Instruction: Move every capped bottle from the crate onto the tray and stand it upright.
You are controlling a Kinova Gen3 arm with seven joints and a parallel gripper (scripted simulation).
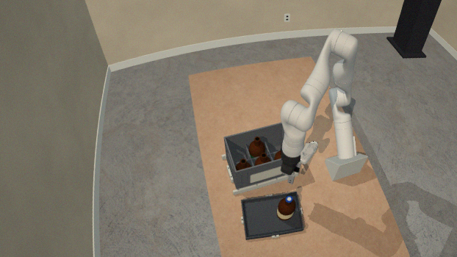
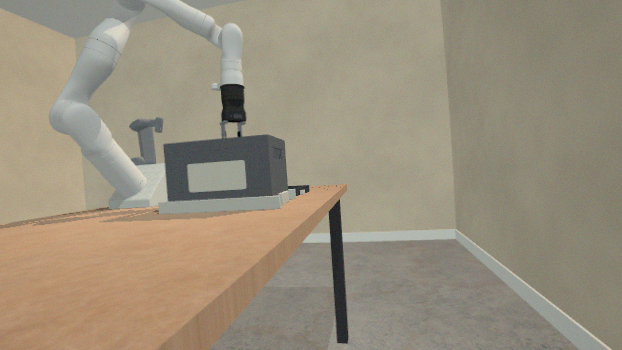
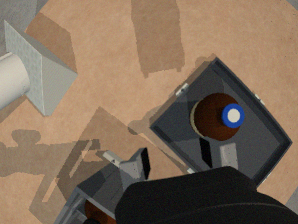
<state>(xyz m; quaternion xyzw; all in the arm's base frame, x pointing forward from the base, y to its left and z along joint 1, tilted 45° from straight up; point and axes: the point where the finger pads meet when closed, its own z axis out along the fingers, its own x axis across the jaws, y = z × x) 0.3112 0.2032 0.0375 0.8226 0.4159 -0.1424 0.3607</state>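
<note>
A brown bottle with a blue cap (image 1: 286,208) stands upright on the dark tray (image 1: 272,216); it also shows in the wrist view (image 3: 220,116). The grey crate (image 1: 254,158) holds several brown bottles (image 1: 257,146) in its compartments. My gripper (image 1: 292,177) is open and empty. It hangs above the gap between the crate's near right corner and the tray; it also shows in the exterior view (image 2: 231,131), just above the crate (image 2: 226,166). The tray is mostly hidden in that view.
The robot base (image 1: 345,165) stands to the right of the crate. The arm's shadow shows behind the crate. The table's edge (image 2: 280,250) runs close beside the crate.
</note>
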